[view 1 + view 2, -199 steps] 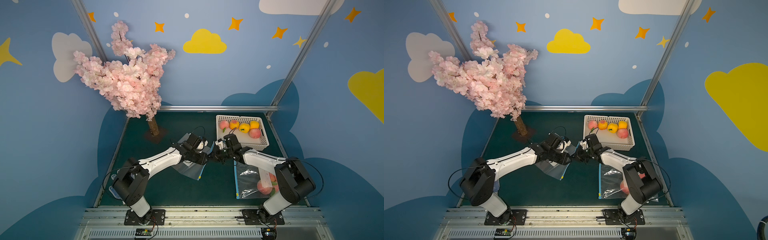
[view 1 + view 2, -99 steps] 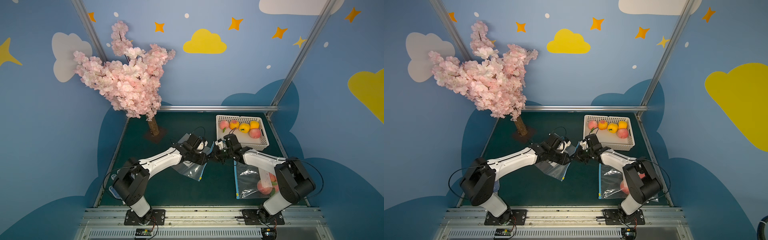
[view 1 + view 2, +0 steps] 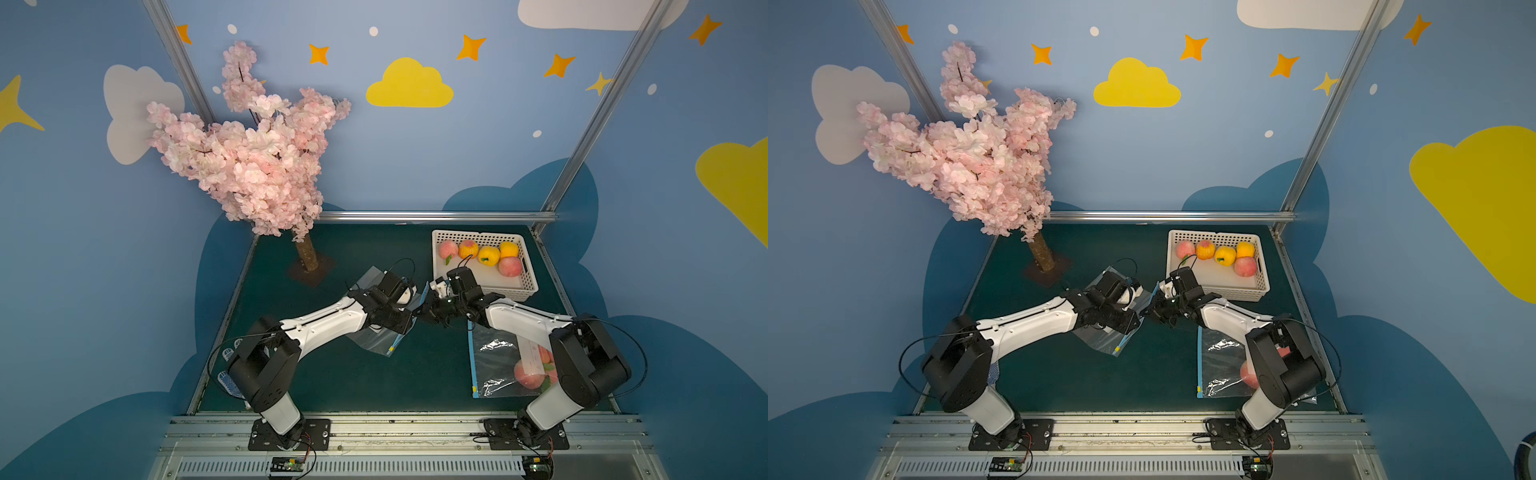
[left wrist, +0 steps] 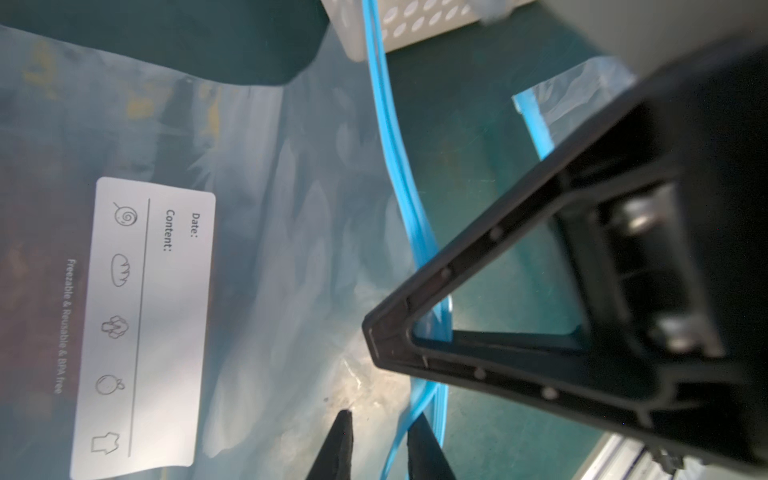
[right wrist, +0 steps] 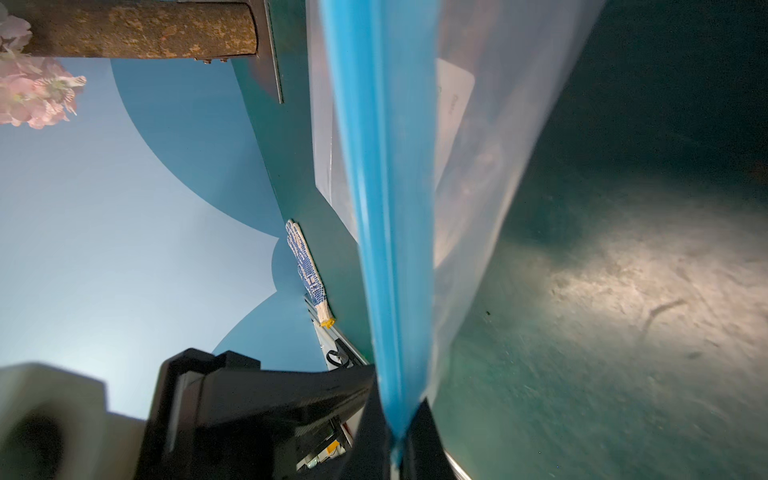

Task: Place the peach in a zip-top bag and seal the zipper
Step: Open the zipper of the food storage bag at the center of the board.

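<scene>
A clear zip-top bag (image 3: 376,338) (image 3: 1100,338) with a blue zipper strip (image 4: 399,174) (image 5: 382,187) hangs between my two arms at mid-table. My right gripper (image 3: 424,311) (image 5: 397,415) is shut on the zipper strip at the bag's mouth. My left gripper (image 3: 410,321) (image 4: 380,419) faces it, jaws a little apart, with one blue lip of the mouth running between its fingertips. Pink peaches (image 3: 448,249) (image 3: 510,266) lie in the white basket (image 3: 528,286). I see no peach inside the held bag in the top views.
A second zip-top bag (image 3: 494,361) holding peaches (image 3: 527,374) lies at the front right, partly under my right arm. Yellow fruit (image 3: 488,255) shares the basket. A blossom tree's trunk (image 3: 307,257) stands at the back left. A glove (image 3: 226,380) lies at the left edge.
My left gripper's jaws have narrowed around the bag's lip. Both arms and the bag have barely shifted.
</scene>
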`<state>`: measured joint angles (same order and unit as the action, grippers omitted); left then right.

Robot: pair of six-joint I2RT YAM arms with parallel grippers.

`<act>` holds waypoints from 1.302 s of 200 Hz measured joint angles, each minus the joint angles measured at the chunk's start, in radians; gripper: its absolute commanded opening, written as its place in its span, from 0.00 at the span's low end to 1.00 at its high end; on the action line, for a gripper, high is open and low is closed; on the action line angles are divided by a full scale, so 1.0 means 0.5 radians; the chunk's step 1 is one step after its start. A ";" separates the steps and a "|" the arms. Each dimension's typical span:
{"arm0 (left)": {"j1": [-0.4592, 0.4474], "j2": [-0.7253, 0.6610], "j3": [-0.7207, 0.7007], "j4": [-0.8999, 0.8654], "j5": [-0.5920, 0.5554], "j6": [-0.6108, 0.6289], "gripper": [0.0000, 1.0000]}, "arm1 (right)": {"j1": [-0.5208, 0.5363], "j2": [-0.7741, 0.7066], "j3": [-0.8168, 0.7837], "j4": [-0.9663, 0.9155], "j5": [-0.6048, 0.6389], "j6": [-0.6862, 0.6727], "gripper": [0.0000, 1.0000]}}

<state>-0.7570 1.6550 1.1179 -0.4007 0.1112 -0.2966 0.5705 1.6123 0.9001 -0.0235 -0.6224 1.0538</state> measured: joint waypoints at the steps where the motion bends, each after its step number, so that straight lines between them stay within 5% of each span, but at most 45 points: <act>1: -0.002 0.002 0.001 -0.005 -0.005 0.003 0.25 | 0.000 0.000 0.001 0.001 0.000 0.001 0.00; 28: -0.048 0.020 0.002 -0.069 -0.096 0.049 0.23 | 0.000 0.000 0.003 -0.002 -0.001 0.018 0.00; 65: -0.061 0.028 0.002 -0.124 -0.157 0.076 0.03 | -0.011 0.000 0.003 -0.003 0.002 0.030 0.00; 99: -0.061 0.028 0.002 -0.109 -0.163 0.037 0.03 | -0.031 -0.006 -0.010 0.010 -0.001 -0.040 0.46; 120: -0.061 0.033 0.021 -0.112 -0.179 0.002 0.03 | -0.049 -0.059 -0.092 0.085 -0.014 -0.084 0.58; 142: -0.061 0.057 0.076 -0.119 -0.198 -0.027 0.03 | -0.051 -0.128 -0.133 0.095 -0.017 -0.146 0.55; 187: -0.061 0.072 0.117 -0.115 -0.206 -0.082 0.03 | -0.009 -0.136 -0.112 0.019 0.014 -0.267 0.27; 242: -0.061 0.072 0.120 -0.108 -0.178 -0.102 0.03 | 0.005 -0.064 -0.078 -0.007 0.031 -0.307 0.32; 260: -0.061 0.072 0.120 -0.108 -0.176 -0.103 0.03 | 0.011 -0.032 -0.059 -0.006 0.027 -0.306 0.26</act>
<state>-0.7876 1.6909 1.1778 -0.4549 0.0231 -0.3481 0.5762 1.5963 0.8707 -0.0265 -0.6086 0.9009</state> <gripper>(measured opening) 0.047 0.296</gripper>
